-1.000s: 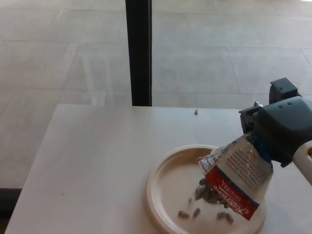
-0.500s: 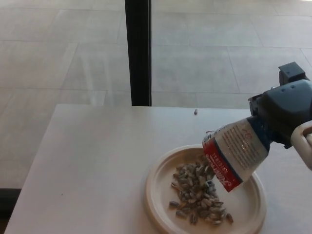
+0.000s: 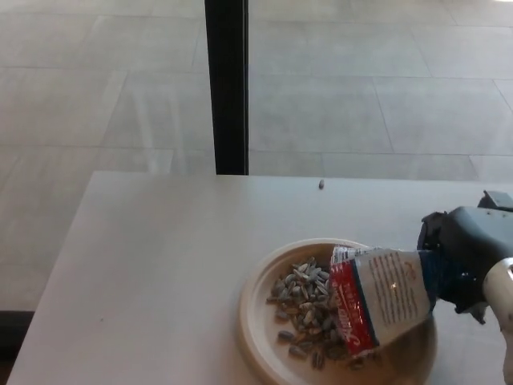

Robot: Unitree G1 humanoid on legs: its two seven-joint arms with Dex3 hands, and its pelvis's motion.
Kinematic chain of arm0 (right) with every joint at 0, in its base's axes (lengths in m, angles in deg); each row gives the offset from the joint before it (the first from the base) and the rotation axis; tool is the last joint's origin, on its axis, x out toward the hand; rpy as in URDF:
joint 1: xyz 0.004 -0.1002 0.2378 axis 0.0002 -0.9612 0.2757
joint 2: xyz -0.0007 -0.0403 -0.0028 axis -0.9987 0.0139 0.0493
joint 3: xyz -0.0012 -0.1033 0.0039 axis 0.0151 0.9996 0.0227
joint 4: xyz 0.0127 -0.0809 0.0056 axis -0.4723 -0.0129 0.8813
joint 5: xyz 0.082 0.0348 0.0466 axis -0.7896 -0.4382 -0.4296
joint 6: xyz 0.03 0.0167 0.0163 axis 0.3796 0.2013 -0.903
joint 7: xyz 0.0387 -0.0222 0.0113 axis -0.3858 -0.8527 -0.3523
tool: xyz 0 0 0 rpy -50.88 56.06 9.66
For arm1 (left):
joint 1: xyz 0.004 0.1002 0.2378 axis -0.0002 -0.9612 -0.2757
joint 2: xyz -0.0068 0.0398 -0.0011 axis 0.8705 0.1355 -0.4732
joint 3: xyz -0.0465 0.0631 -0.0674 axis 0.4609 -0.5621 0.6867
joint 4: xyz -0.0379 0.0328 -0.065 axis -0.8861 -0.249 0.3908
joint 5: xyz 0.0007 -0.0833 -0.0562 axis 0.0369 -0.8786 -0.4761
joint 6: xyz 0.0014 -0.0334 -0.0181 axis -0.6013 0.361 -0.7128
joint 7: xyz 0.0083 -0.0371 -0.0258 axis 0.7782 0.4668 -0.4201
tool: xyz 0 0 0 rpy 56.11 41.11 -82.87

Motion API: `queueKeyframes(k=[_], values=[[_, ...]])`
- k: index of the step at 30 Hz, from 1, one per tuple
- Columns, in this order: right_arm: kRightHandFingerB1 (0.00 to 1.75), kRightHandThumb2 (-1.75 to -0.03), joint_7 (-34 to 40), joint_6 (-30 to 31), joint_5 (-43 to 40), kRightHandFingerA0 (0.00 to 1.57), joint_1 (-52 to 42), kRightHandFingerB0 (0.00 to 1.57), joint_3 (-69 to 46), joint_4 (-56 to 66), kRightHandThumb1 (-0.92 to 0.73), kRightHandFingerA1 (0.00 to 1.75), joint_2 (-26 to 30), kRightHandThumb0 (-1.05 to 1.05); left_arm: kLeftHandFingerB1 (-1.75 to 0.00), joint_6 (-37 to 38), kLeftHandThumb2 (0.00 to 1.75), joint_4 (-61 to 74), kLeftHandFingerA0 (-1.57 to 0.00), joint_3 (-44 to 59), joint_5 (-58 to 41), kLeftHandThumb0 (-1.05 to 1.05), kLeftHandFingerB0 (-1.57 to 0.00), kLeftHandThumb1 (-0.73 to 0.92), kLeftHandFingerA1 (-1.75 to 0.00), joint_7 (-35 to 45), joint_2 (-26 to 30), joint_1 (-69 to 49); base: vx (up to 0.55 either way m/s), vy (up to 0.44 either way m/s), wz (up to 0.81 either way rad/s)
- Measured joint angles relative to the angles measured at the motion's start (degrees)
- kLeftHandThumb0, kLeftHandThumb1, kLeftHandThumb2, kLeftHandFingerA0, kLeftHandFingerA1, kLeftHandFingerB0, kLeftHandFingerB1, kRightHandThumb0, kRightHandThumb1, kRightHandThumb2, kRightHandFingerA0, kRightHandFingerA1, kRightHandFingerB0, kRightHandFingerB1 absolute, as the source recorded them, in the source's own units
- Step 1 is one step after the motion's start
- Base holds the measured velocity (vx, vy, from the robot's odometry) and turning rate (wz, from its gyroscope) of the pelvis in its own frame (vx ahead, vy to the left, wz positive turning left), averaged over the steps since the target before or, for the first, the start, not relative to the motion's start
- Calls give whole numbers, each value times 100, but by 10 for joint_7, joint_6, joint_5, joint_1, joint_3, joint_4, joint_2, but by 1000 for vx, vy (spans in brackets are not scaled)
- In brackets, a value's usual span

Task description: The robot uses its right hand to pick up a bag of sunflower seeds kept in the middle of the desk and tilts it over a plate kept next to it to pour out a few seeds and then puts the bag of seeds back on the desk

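The right hand [image 3: 465, 261] comes in from the right edge of the view and is closed around the bottom end of the bag of sunflower seeds [image 3: 381, 297]. It holds the bag almost flat, with the open mouth turned to the left and low over the plate [image 3: 256, 321]. The mouth of the bag touches, or nearly touches, the pile of seeds [image 3: 304, 301] that lies in the left and middle part of the plate. The bag covers the right part of the plate.

The plate stands on the counter [image 3: 160, 265], close to the near edge, and its front rim is cut by the lower border of the picture. To the left of the plate the counter is wide and bare up to its left edge. Behind the plate there is also free surface up to the far edge, where one single seed [image 3: 321, 184] lies alone. Beyond the far edge are a tiled floor [image 3: 361, 80] and a dark vertical post [image 3: 228, 80].

The bag has a red band at its mouth with white letters, and small print on the pale middle part, but the writing is too blurred to read. The left hand does not show.
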Motion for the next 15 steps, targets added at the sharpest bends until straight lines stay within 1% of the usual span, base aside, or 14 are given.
queueKeyframes(k=[1, 2, 3, 4, 5, 6, 7, 8, 9, 10, 11, 12, 13, 15], values=[[142, -93, 3, 5, -7, 91, -8, 58, -8, 3, -59, 175, -10, -32, -39, 0, 63, 0, -57, 0, 0, -71, -44, 79, -47, 0, 0, 0, 0, 0, 0], [150, -93, 8, 9, -14, 90, -17, 69, -17, 4, -60, 175, -20, -32, -40, 0, 64, 0, -57, -1, 0, -72, -45, 79, -48, 0, 0, -1, 0, 0, 0], [157, -97, 14, 10, -19, 89, -24, 70, -25, 3, -57, 175, -28, -31, -40, 1, 64, 0, -58, -1, 0, -72, -45, 78, -48, 0, 0, -1, 0, 0, 0], [151, -99, 23, 10, -28, 88, -32, 72, -37, 2, -56, 175, -38, -31, -53, 1, 98, 0, -50, -1, 0, -73, -40, 62, -59, 0, -1, -2, 0, 0, 0], [151, -99, 31, 10, -36, 88, -38, 72, -46, 1, -56, 175, -44, -31, -53, 1, 98, 0, -50, -1, 0, -73, -40, 62, -59, 0, -1, -3, 0, 0, 0], [154, -102, 38, 10, -42, 90, -43, 74, -54, -1, -55, 175, -49, -32, -44, 1, 77, 0, -53, -1, 0, -79, -40, 67, -51, 0, -1, -3, 0, 0, 0], [154, -102, 46, 9, -50, 90, -47, 74, -62, -1, -55, 175, -54, -32, -44, 1, 77, 0, -53, -1, 0, -79, -40, 67, -51, 0, -1, -4, 0, 0, 0], [156, -102, 53, 7, -58, 93, -51, 79, -70, -2, -56, 175, -60, -31, -52, 1, 98, 0, -46, -2, 0, -72, -36, 62, -58, 0, -1, -5, 0, 0, 0], [157, -103, 59, 5, -64, 94, -54, 80, -77, -3, -56, 175, -64, -32, -40, 1, 64, 0, -55, -2, 0, -73, -43, 79, -48, 0, -1, -6, 0, 0, 0], [157, -103, 66, 2, -72, 94, -57, 80, -83, -5, -56, 175, -69, -32, -40, 1, 64, 0, -55, 0, 0, -73, -43, 79, -48, 1, -2, -6, 0, 0, 0], [157, -109, 71, 0, -78, 92, -59, 76, -88, -7, -52, 175, -73, -36, -39, 1, 64, 0, -59, 0, 0, -76, -44, 78, -46, 1, -2, -7, 0, 0, 0], [154, -107, 76, -2, -85, 91, -62, 75, -94, -8, -50, 175, -77, -34, -52, 1, 98, 0, -52, 0, 0, -75, -39, 61, -59, 1, -2, -7, 0, 0, 0], [157, -109, 81, -5, -91, 91, -65, 76, -99, -10, -49, 175, -81, -33, -39, 1, 64, 0, -61, 0, 0, -77, -45, 78, -47, 1, -3, -7, 0, 0, 0], [160, -108, 94, -13, -107, 91, -73, 76, -110, -14, -49, 175, -89, -34, -39, 1, 64, -1, -58, 0, 0, -75, -45, 77, -47, 1, -5, -8, 0, 0, 0]])
